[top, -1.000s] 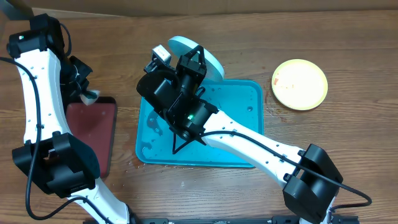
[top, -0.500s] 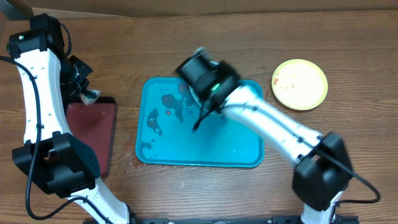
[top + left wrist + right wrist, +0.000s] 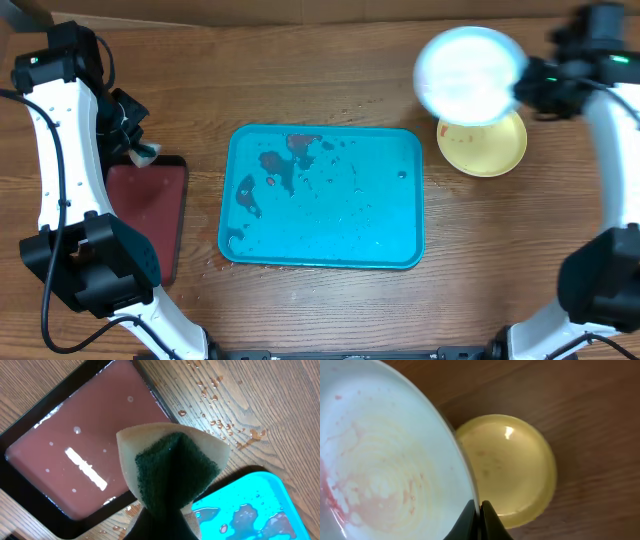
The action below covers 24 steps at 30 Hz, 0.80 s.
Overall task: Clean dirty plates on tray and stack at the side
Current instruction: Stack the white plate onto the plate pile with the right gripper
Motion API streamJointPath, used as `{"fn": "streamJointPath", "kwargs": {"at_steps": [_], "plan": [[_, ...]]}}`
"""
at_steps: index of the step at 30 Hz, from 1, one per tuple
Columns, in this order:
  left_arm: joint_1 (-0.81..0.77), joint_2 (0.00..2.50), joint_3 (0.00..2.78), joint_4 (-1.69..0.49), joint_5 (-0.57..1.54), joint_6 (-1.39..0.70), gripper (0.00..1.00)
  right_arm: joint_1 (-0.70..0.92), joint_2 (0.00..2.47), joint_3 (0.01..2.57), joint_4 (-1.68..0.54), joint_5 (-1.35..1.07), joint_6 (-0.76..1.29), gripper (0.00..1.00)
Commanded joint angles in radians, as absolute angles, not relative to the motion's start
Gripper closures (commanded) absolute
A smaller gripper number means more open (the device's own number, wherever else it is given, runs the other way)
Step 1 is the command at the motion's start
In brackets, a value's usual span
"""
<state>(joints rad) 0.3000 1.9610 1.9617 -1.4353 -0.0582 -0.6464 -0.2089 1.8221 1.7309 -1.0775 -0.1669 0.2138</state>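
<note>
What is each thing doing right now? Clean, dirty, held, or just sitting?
Pale plate, pink-stained, held up by the right gripper.
Yellow plate, lying flat, nobody holding it.
Blue tray, wet, red smears, no plates on it.
Black tray, filled with bubbly reddish liquid.
Sponge, pinched in the left gripper.

Tray [image 3: 330, 235] bed open from above; R: held pale plate [image 3: 465, 75] overhangs yellow plate [image 3: 490, 155]; L: black tray [image 3: 150, 215], sponge [image 3: 175, 475] at rim.

No text, label, brand or number can be read anywhere.
</note>
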Motion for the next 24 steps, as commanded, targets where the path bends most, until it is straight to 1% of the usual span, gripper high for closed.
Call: {"fn": "streamJointPath", "kwargs": {"at_steps": [1,4,7,9,10,13,14,17,19,20,23,24], "plan": [[0.293,1.954,1.959,-1.428,-0.051,-0.624,0.96,-0.317,1.794,1.643,-1.079,-0.249,0.213,0.96],[0.293,1.954,1.959,-1.425,-0.051,-0.624,0.96,-0.361,1.794,1.551,-1.04,-0.249,0.186,0.96],[0.293,1.954,1.959,-1.426,-0.051,-0.624,0.96,-0.366,1.794,1.457,-0.945,-0.246,0.187,0.96],[0.293,1.954,1.959,-1.428,-0.051,-0.624,0.96,-0.366,1.794,1.407,-0.895,-0.203,0.23,0.96],[0.293,1.954,1.959,-1.429,-0.051,-0.621,0.96,-0.366,1.794,1.365,-0.849,-0.144,0.271,0.96],[0.293,1.954,1.959,-1.428,-0.051,-0.612,0.96,-0.364,1.795,1.308,-0.757,-0.147,0.271,0.96],[0.293,1.954,1.959,-1.427,-0.051,-0.612,0.96,-0.364,1.796,1.3,-0.751,-0.147,0.271,0.94],[0.293,1.954,1.959,-1.427,-0.051,-0.612,0.96,-0.364,1.795,1.284,-0.738,-0.161,0.271,0.76],[0.293,1.954,1.959,-1.427,-0.051,-0.612,0.96,-0.361,1.796,1.279,-0.738,-0.191,0.27,0.67],[0.293,1.954,1.959,-1.427,-0.05,-0.608,0.96,-0.354,1.795,1.279,-0.739,-0.232,0.255,0.6],[0.293,1.954,1.959,-1.428,-0.005,-0.553,0.96,-0.33,1.795,1.279,-0.738,-0.31,0.244,0.54],[0.293,1.954,1.959,-1.428,0.035,-0.514,0.96,-0.315,1.796,1.279,-0.737,-0.358,0.207,0.51]]}}
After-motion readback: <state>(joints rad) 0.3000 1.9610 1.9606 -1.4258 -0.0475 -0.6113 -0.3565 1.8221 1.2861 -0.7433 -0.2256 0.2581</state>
